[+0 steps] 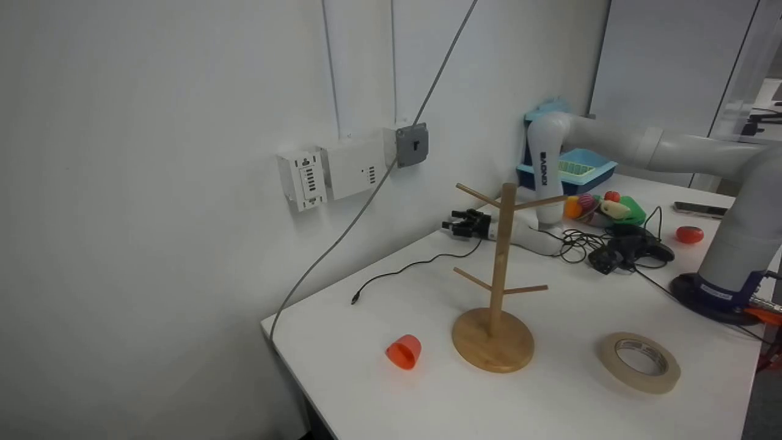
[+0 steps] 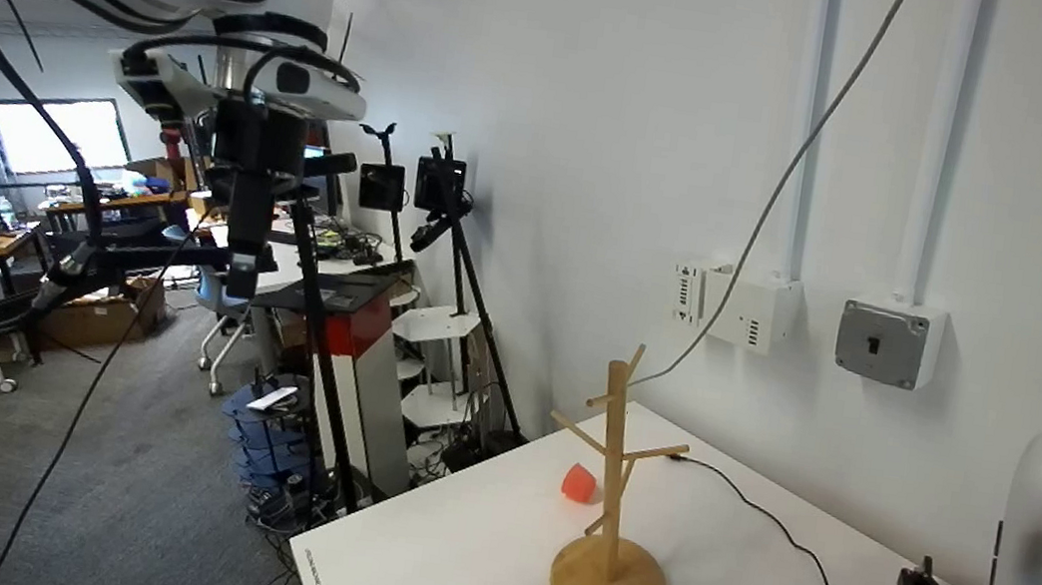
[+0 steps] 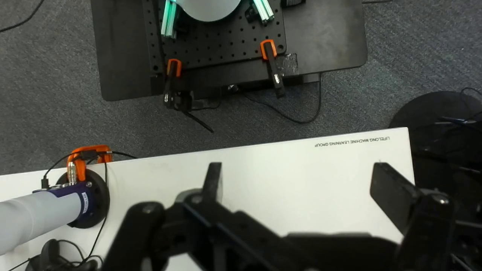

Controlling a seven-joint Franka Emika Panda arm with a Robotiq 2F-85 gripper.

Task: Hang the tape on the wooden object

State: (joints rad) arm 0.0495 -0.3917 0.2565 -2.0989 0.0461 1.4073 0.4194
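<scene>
In the wrist view the fingers [image 3: 393,195] stand spread wide, released, the white counter [image 3: 301,180] showing beyond them. In an exterior view the tape [image 1: 644,383] lies flat at near right, apart from the upright wooden stand [image 1: 500,269] to its left. Left again is an orange-red cup [image 1: 403,352]. Far right is a pale robot arm [image 1: 702,153].

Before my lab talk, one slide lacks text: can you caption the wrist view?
Open pincer framing a white table, where a grey arm stands and printed lettering runs along one edge.
</scene>
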